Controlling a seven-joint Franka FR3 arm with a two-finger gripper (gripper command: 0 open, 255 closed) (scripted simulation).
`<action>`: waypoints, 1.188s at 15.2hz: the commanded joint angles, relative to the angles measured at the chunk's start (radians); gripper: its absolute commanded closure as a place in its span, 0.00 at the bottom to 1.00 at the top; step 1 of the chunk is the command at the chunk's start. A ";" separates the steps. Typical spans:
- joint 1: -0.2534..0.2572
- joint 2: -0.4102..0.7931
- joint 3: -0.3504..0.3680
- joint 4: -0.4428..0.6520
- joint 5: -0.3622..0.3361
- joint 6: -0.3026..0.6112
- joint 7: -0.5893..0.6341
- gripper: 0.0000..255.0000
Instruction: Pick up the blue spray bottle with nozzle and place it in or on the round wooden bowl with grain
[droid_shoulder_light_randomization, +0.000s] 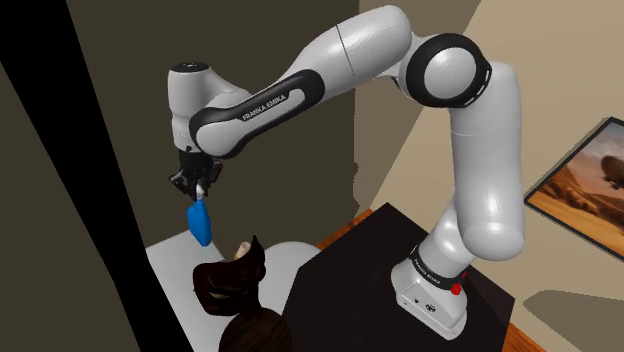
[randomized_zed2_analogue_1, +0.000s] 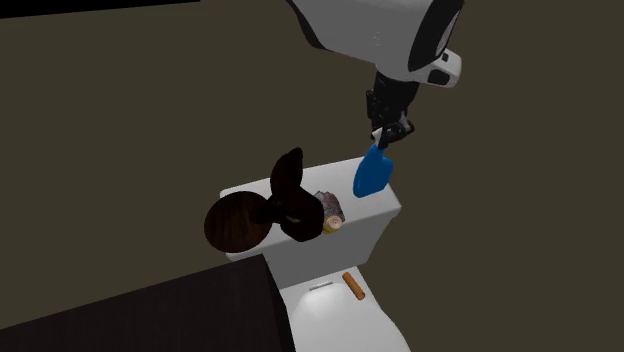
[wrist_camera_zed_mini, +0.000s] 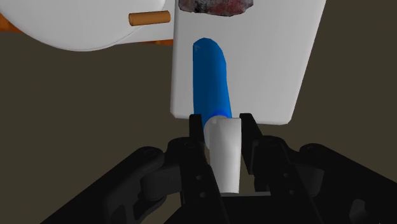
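Gripper (wrist_camera_zed_mini: 222, 124) closed narrow on the white nozzle of the blue spray bottle (wrist_camera_zed_mini: 210, 76), bottle hanging nozzle-up over the white toilet tank (randomized_zed2_analogue_1: 340, 240), dark round wooden bowl (randomized_zed2_analogue_1: 235, 225) at bottle's 8 o'clock in second exterior view.

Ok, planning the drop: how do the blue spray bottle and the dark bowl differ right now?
The spray bottle is bright blue and slim; the bowl is dark brown and round. The bottle hangs in the gripper above the white tank; the bowl rests on it.
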 joint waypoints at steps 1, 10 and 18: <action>-0.004 -0.015 0.004 0.007 0.006 -0.021 -0.006 1.00; -0.012 -0.105 0.025 -0.013 0.035 -0.088 -0.009 1.00; 0.006 -0.357 0.092 -0.311 0.109 -0.032 0.065 1.00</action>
